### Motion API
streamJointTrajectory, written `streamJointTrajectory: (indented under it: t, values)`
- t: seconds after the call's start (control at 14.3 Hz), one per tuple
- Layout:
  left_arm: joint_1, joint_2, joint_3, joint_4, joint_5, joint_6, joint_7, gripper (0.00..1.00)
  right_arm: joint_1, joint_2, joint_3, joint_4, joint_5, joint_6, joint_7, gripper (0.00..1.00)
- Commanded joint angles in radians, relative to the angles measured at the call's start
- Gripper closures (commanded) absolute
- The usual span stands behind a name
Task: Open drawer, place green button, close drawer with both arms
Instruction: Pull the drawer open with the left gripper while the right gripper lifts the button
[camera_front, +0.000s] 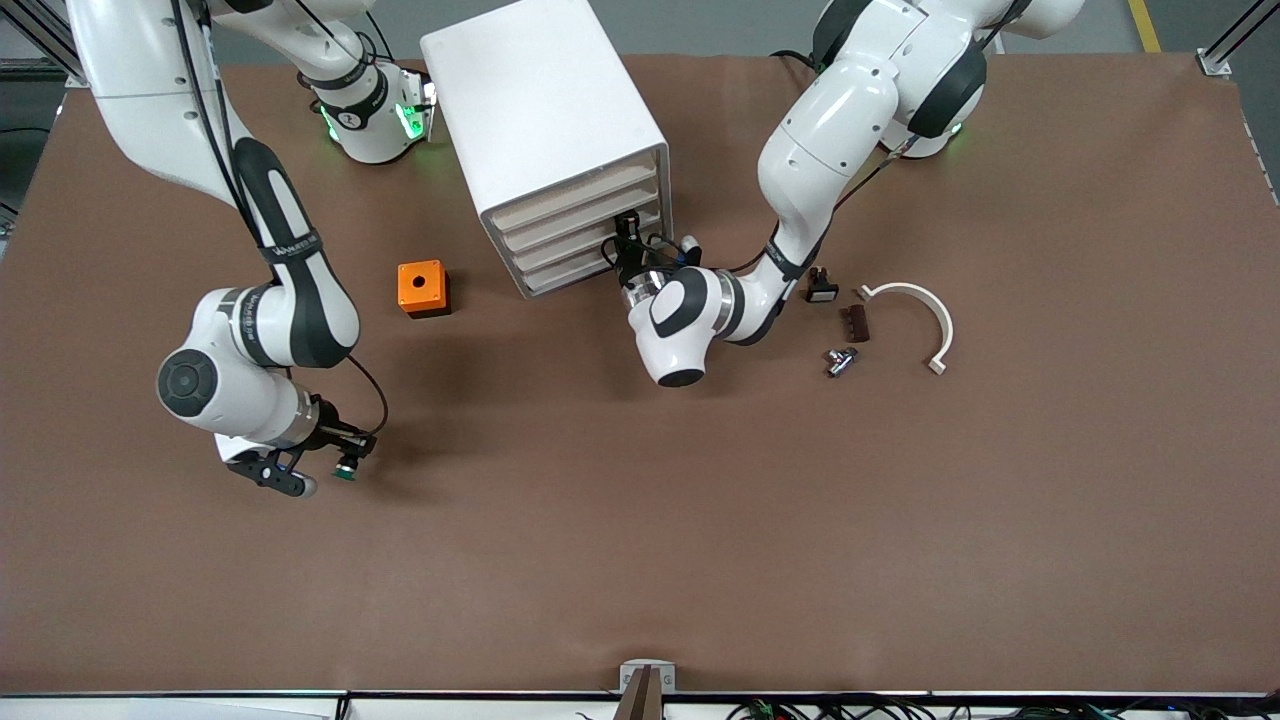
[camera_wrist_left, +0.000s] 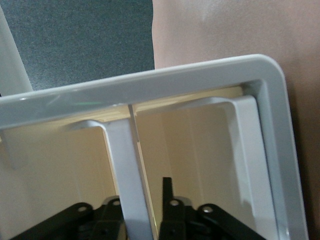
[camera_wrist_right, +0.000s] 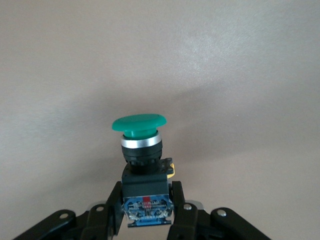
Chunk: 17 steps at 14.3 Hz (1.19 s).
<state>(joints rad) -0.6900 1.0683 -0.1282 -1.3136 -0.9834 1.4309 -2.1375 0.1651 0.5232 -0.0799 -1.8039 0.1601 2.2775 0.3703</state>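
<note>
Right gripper (camera_front: 345, 462) low over bare table toward the right arm's end, about 7 o'clock from the orange box (camera_front: 423, 288). Fingers clamped on the black body of the button (camera_wrist_right: 143, 170); green cap points away from the wrist. In the front view only a speck of green shows at the fingertips; whether the button rests on the table or hangs just above it cannot be told.

Left gripper (camera_front: 628, 243) at the front of the white cabinet (camera_front: 545, 130), level with the third drawer (camera_front: 572, 243) from the top. Front view: fingers mostly covered by the wrist. Left wrist view: two black fingers (camera_wrist_left: 169, 192) stand on either side of a thin white upright handle piece, close against it; firm grip or not, cannot tell. All four drawer fronts look flush with the frame.

Small parts at 3 o'clock from the left wrist: black switch (camera_front: 821, 287), brown block (camera_front: 854, 323), metal fitting (camera_front: 840, 360), white curved clip (camera_front: 920, 315).
</note>
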Motion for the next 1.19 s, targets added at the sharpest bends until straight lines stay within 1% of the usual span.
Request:
streamJointTrajectory:
  t: [0.0,0.14,0.49,0.7,0.77,0.91,1.12]
  values:
    - [0.006,0.009,-0.004,0.001,-0.037,-0.018,-0.018,0.83,0.007,-0.081,-0.001,-0.014,0.019,-0.074,0.048,0.97]
    - [0.013,0.01,0.001,0.001,-0.037,-0.018,-0.019,0.86,0.014,-0.127,-0.001,-0.015,0.019,-0.113,0.084,0.97]
    - [0.078,0.018,0.005,0.004,-0.055,-0.018,-0.021,0.88,0.045,-0.235,-0.001,-0.014,0.019,-0.229,0.202,0.97]
    - [0.133,0.027,0.006,0.004,-0.08,-0.017,-0.024,0.88,0.103,-0.258,-0.003,-0.014,0.019,-0.237,0.327,0.97]
    - [0.141,0.027,0.007,0.004,-0.08,-0.017,-0.025,0.86,0.12,-0.262,-0.003,-0.014,0.019,-0.236,0.353,0.97]
    - [0.158,0.029,0.012,0.007,-0.08,-0.009,-0.025,0.86,0.152,-0.264,-0.003,-0.017,0.019,-0.234,0.406,0.97]
    - [0.191,0.027,0.012,0.014,-0.08,-0.001,-0.041,0.86,0.232,-0.262,-0.003,-0.021,0.019,-0.222,0.542,0.97]
